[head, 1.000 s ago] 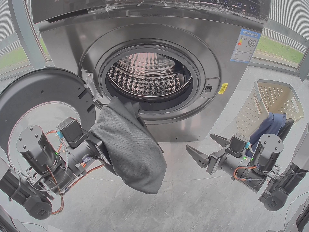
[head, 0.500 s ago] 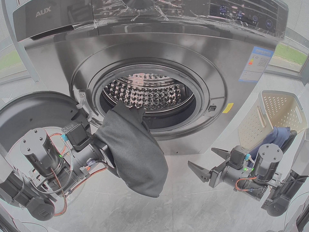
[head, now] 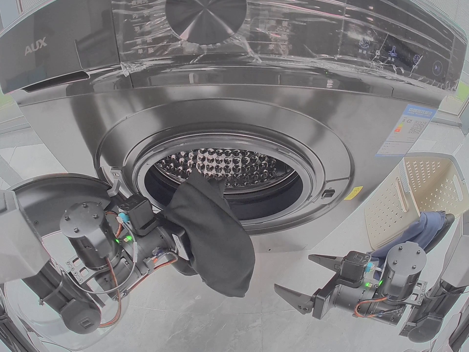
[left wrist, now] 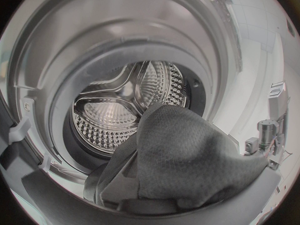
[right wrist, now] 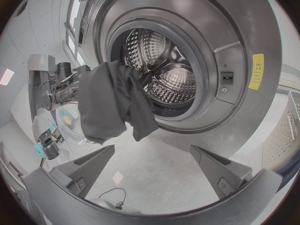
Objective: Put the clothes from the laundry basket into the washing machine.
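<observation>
Dark grey garment (head: 215, 240) in the left pincer (head: 184, 246) at the washing machine (head: 273, 103) mouth; right pincer (head: 293, 274) wide, empty.

The garment (head: 215, 240) at the left pincer (head: 188, 248) is charcoal grey with a fine woven grain. Beyond it the washing machine (head: 234, 108) is dark metallic grey — its drum (head: 224, 165) bright steel, studded with rows of bumps. Beside the black right pincer (head: 292, 273), a cream laundry basket (head: 430, 177) with cross-shaped holes holds navy cloth (head: 420, 231).
</observation>
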### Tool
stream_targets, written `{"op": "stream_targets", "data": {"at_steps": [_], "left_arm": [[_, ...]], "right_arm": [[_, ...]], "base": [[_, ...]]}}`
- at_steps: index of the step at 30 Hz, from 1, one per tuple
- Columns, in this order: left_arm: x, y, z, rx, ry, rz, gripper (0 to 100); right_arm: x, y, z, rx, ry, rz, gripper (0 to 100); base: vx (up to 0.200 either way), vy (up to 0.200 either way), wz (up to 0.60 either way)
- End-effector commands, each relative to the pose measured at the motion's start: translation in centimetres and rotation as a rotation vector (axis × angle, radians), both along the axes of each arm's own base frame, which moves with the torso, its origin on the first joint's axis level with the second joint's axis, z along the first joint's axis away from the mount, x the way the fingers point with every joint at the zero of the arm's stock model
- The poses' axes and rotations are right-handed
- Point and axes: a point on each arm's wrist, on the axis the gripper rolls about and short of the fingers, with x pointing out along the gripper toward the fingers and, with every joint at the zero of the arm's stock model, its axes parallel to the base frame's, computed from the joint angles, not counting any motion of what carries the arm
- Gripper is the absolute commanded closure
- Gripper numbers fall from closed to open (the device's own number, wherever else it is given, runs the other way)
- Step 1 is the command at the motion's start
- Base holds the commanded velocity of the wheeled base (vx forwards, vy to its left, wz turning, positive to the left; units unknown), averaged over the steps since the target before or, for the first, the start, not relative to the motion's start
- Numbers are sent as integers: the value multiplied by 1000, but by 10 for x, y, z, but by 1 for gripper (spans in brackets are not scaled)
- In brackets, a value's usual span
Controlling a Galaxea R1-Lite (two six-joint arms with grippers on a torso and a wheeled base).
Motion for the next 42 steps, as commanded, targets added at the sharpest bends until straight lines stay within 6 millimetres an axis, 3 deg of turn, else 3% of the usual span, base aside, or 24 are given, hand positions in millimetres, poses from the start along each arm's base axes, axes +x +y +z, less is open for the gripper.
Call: {"op": "stream_targets", "data": {"at_steps": [1,5,8,15,21,27,30,37,42], "left_arm": [[21,-20,-17,15,23,44,100],[49,-38,-18,-12,-24,127,100],[51,-44,-21,14,-39,57,100],[98,-75,-43,-20,-80,15,100],[128,-88,-52,-48,-111,47,100],[153,-96,-43,-64,-124,79,100],[175,-95,-29,-62,-110,142,100],[222,-92,-18,-118,-158,264,100],[230,-88,-9,-128,-158,281,100]], "right_arm": [[-6,3,-2,-5,10,28,0],[-6,4,-3,-8,15,28,0],[-6,4,-3,-8,12,30,0],[-5,5,-2,-3,8,28,0],[-4,4,-2,-4,9,24,0],[-4,5,-2,-3,6,29,0],[-4,5,-2,-4,5,29,0],[-4,4,-2,-3,6,24,0],[-4,5,-2,-3,6,26,0]], "base": [[0,0,0],[0,0,0],[0,0,0],[0,0,0],[0,0,0],[0,0,0],[0,0,0],[0,0,0],[0,0,0]]}}
